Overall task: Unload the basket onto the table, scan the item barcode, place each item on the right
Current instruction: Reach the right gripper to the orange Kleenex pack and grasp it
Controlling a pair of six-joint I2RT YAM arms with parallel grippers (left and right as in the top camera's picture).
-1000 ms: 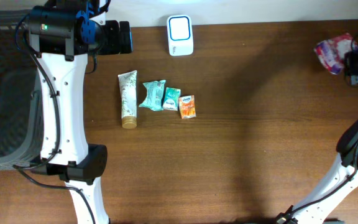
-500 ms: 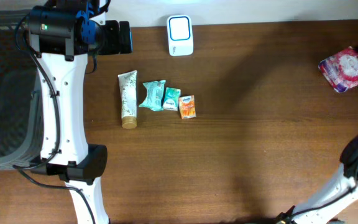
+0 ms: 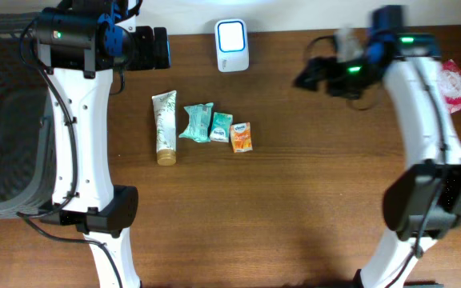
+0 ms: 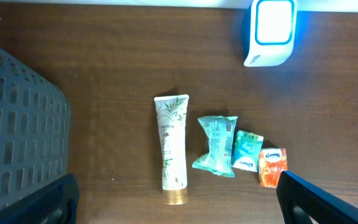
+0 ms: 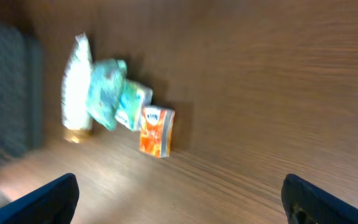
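We find the right gripper (image 5: 180, 202) spread wide and empty, blurred in the overhead view, to the right of the row of items. The left gripper (image 4: 179, 202) is likewise wide and holds nothing. The row lies on the table (image 3: 310, 200): tube (image 4: 173, 149), teal pouch (image 4: 216, 144), small teal packet (image 4: 248, 151), orange packet (image 4: 272, 167). The white scanner (image 3: 232, 46) stands at the far edge. A pink packet (image 3: 458, 84) lies at the right edge and a grey basket (image 4: 17, 118) at the left.

Wood table (image 3: 294, 200): white scanner (image 3: 232, 45) at far edge; tube (image 3: 165, 128), teal pouch (image 3: 198, 122), small teal packet (image 3: 220, 126), orange packet (image 3: 242, 137) in a row left of centre; pink packet (image 3: 458, 84) far right.
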